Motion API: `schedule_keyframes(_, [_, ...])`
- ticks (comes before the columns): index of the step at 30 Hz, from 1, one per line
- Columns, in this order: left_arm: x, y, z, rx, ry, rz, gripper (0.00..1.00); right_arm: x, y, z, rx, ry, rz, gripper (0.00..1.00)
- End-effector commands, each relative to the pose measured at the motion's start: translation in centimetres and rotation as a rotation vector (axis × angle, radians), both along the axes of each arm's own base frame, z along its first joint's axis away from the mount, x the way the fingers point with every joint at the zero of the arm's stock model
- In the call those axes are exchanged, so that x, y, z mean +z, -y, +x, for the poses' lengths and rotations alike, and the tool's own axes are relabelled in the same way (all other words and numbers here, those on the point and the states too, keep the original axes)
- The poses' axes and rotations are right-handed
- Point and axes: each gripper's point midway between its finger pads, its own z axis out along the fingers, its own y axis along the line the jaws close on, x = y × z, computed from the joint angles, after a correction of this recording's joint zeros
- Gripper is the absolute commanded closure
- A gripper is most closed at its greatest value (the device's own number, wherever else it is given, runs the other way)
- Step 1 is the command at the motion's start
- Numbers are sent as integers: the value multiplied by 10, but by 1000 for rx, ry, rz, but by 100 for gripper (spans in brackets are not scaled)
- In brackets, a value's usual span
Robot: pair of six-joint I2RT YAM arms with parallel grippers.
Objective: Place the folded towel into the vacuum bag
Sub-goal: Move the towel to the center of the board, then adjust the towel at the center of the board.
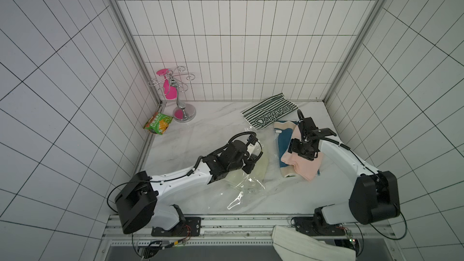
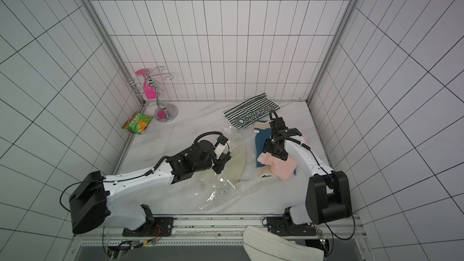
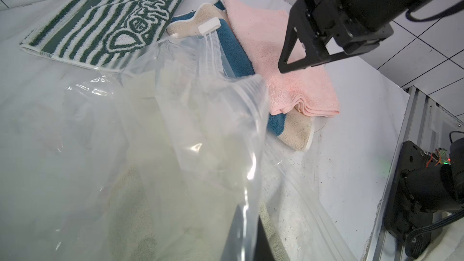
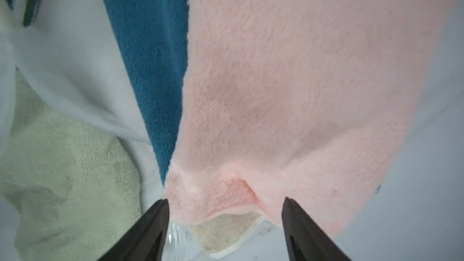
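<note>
The vacuum bag [image 1: 241, 189] [image 2: 218, 192] lies crinkled mid-table, with a cream towel [image 1: 261, 169] inside it. My left gripper [image 3: 248, 234] is shut on the bag's upper film near its open zip edge, holding that film [image 3: 175, 121] raised. The white zip slider [image 3: 209, 26] rests on a blue and beige towel [image 1: 285, 144]. A pink folded towel [image 1: 308, 169] [image 3: 288, 71] lies on top of that one, outside the bag. My right gripper [image 4: 225, 199] hangs open just over the pink towel's [image 4: 288, 84] near edge, its fingertips [image 4: 164, 204] on either side of it.
A green striped Doraemon mat [image 1: 270, 114] lies at the back. A green snack packet [image 1: 158, 123] and a chrome stand [image 1: 179, 106] with a pink piece sit in the back left corner. A striped white cloth [image 1: 308, 244] hangs over the front rail.
</note>
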Motion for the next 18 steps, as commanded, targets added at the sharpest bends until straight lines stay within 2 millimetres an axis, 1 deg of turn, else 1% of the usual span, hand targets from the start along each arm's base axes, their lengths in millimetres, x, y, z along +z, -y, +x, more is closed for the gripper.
schedule_keyframes(1, [15, 1, 0, -12, 40, -48, 100, -8, 14, 26, -43, -26, -55, 26])
schedule_keyframes(3, [15, -1, -2, -15, 37, -50, 100, -17, 14, 43, -44, -39, -59, 27])
schedule_keyframes(6, [15, -4, -3, -11, 41, -49, 100, -26, 12, 56, -39, -51, -63, 28])
schedule_keyframes(9, [15, -6, -2, 1, 49, -45, 100, -37, 15, 60, -43, -66, -73, 30])
schedule_keyframes(11, [15, -6, -1, 2, 50, -46, 100, -48, 17, 60, -45, -93, -68, 33])
schedule_keyframes(13, [14, -5, -1, 0, 47, -46, 100, -59, 19, 56, -50, -123, -60, 41])
schedule_keyframes(14, [15, -4, -1, 1, 47, -48, 100, -61, 21, 55, -56, -123, -56, 46])
schedule_keyframes(16, [16, -4, -1, 1, 48, -50, 100, -62, 23, 52, -57, -120, -47, 63])
schedule_keyframes(17, [15, -4, 0, 3, 47, -48, 100, -59, 25, 51, -57, -112, -50, 72])
schedule_keyframes(18, [15, -4, 0, 4, 48, -46, 100, -54, 28, 51, -60, -100, -61, 78])
